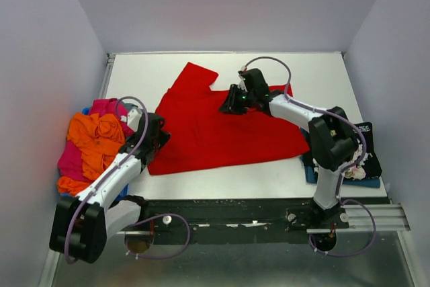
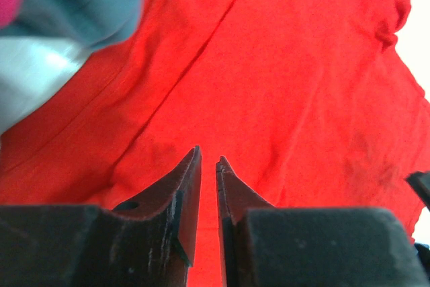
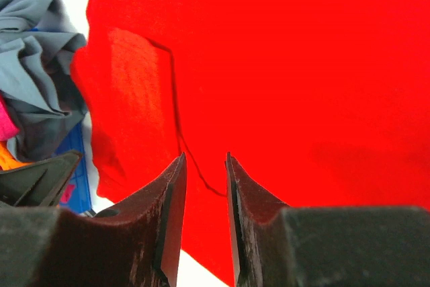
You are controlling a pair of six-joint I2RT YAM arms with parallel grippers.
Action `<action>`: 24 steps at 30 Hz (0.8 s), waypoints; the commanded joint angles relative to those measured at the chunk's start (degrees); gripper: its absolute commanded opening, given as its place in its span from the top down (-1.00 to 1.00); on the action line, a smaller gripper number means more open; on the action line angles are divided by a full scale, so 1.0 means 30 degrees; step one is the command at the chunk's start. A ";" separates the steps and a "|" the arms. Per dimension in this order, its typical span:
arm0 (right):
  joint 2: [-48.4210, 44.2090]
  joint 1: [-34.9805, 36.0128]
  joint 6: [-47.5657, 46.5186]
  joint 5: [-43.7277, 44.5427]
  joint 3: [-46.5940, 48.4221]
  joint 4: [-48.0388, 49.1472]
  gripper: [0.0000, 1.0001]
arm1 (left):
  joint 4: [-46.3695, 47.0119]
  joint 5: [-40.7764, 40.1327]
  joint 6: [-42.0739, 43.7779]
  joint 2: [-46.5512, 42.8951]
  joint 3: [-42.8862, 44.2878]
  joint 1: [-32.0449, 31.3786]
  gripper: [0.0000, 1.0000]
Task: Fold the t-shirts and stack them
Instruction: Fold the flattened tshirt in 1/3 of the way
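Note:
A bright red t-shirt (image 1: 222,129) lies spread flat on the white table (image 1: 302,72), one sleeve pointing to the far left. My left gripper (image 1: 160,138) is low over its left edge, beside the pile. In the left wrist view (image 2: 208,154) its jaws are almost together with red cloth (image 2: 282,65) below. My right gripper (image 1: 230,103) hovers over the shirt's upper middle. In the right wrist view (image 3: 205,156) its jaws stand narrowly apart and empty above a dark seam line on the red cloth (image 3: 302,65).
A pile of tees lies at the left edge: orange (image 1: 97,136), magenta-pink (image 1: 107,107), teal-grey (image 3: 33,52) and blue (image 3: 74,166). A black floral tee (image 1: 359,166) lies at the right edge, behind the right arm's base. Walls close in left, right and back.

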 commanded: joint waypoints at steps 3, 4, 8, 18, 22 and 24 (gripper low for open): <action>0.3090 0.1256 -0.0080 -0.0807 0.3245 0.0232 0.28 | 0.3126 -0.0170 0.1257 0.3886 0.1760 -0.0129 0.58; 0.3501 0.1345 -0.0051 -0.0864 0.3713 0.0172 0.30 | 0.3390 -0.0199 0.1345 0.4444 0.1965 -0.0129 0.63; 0.5084 0.1901 -0.0022 -0.1070 0.5180 -0.0179 0.45 | 0.4360 -0.0344 0.1580 0.6729 0.2785 -0.0129 0.89; 0.7459 0.2927 -0.0489 -0.1568 0.7437 -0.1291 0.55 | 0.3101 -0.1196 0.2137 0.9809 0.4984 0.0163 1.00; 0.7899 0.3191 -0.0637 -0.1129 0.7936 -0.1936 0.56 | 0.3218 -0.0727 0.2137 1.0454 0.5335 0.0223 1.00; 0.8104 0.3221 -0.0491 -0.1070 0.7966 -0.1996 0.61 | 0.3334 -0.0493 0.2224 1.0864 0.5512 0.0223 1.00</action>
